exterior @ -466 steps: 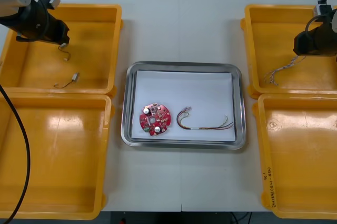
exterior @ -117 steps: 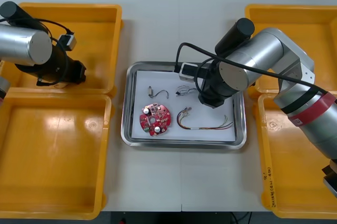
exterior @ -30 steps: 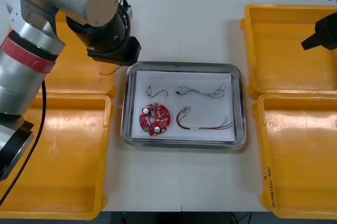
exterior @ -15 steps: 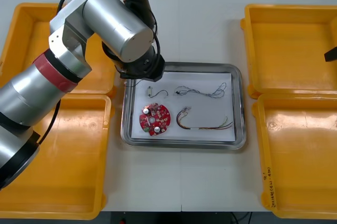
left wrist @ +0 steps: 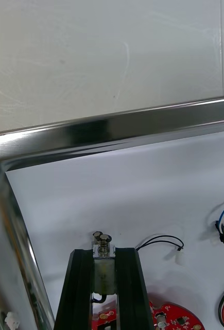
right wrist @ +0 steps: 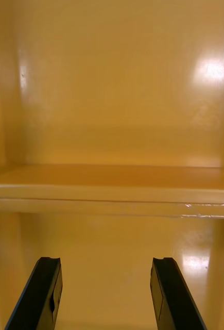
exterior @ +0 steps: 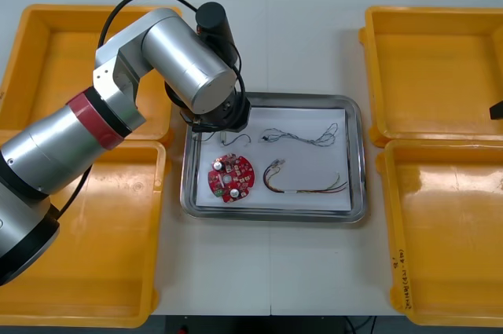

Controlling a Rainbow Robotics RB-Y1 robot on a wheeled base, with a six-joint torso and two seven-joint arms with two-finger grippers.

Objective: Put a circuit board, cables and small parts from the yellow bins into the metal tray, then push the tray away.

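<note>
The metal tray [exterior: 275,98], white inside, lies at the table's middle. In it are a round red circuit board [exterior: 232,178], a red and yellow cable [exterior: 305,183] and a twisted blue and white cable [exterior: 299,136]. My left gripper [exterior: 223,128] hangs low over the tray's far left corner. In the left wrist view this gripper [left wrist: 104,253] is shut on a small metal part [left wrist: 104,270] just inside the tray rim [left wrist: 117,131]. A thin black lead [left wrist: 160,240] lies on the white liner beside the fingers. My right gripper [right wrist: 106,268] stands open over the right yellow bins.
Two yellow bins [exterior: 47,75] [exterior: 78,232] stand left of the tray and two [exterior: 432,75] [exterior: 448,232] to its right. The dividing wall [right wrist: 112,191] between the right bins lies ahead of the right fingers. My right gripper [exterior: 497,110] shows at the table's right edge.
My left arm has swung right from the far left bin and come down over the tray's far left corner, part in its grip. The right arm has drawn back to the right edge.
</note>
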